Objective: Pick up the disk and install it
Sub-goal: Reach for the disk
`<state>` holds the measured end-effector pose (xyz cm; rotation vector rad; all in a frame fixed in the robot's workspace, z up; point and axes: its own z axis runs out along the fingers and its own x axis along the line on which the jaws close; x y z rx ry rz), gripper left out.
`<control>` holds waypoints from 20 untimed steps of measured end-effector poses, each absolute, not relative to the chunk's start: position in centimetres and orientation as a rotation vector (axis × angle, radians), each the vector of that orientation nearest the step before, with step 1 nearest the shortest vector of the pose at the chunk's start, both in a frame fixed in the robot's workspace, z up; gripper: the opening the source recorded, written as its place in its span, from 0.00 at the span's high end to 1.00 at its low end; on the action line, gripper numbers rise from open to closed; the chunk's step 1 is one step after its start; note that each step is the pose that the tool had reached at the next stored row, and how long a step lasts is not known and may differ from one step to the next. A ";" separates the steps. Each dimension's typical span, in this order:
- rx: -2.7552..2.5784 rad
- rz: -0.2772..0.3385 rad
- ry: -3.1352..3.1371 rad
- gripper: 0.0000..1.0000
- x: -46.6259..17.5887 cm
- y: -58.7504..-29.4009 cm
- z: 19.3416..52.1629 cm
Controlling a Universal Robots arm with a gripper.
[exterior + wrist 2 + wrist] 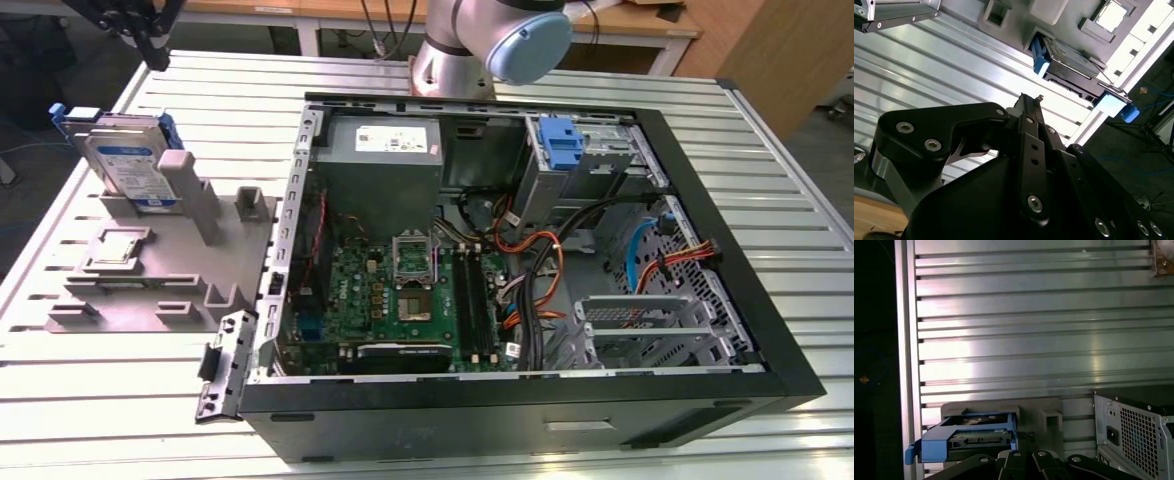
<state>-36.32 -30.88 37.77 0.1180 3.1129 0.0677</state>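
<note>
The disk [130, 165] stands upright in a slot of the grey fixture [167, 290] at the exterior view's left: a silver drive with a white-and-blue label in a blue carrier. In both wrist views it is seen edge-on, blue-framed [1069, 62] [968, 437]. My gripper [156, 57] hangs above and behind the disk, apart from it. Its black fingers [1026, 125] meet at the tips, shut on nothing.
An open computer case [747, 330] fills the table's middle and right, with a motherboard, cables and a fixed blue carrier [562, 140] in its drive bay. A small square silver chip [118, 247] lies on the fixture. The table is ribbed metal [1029, 340].
</note>
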 end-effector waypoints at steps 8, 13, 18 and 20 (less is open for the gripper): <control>0.118 0.068 3.113 0.90 -38.1 -30.0 37.7; 0.118 0.068 3.113 0.90 -38.6 -30.7 37.6; 0.118 0.068 3.113 0.90 -39.5 -31.9 37.3; 0.118 0.068 3.113 0.90 -40.2 -32.1 37.2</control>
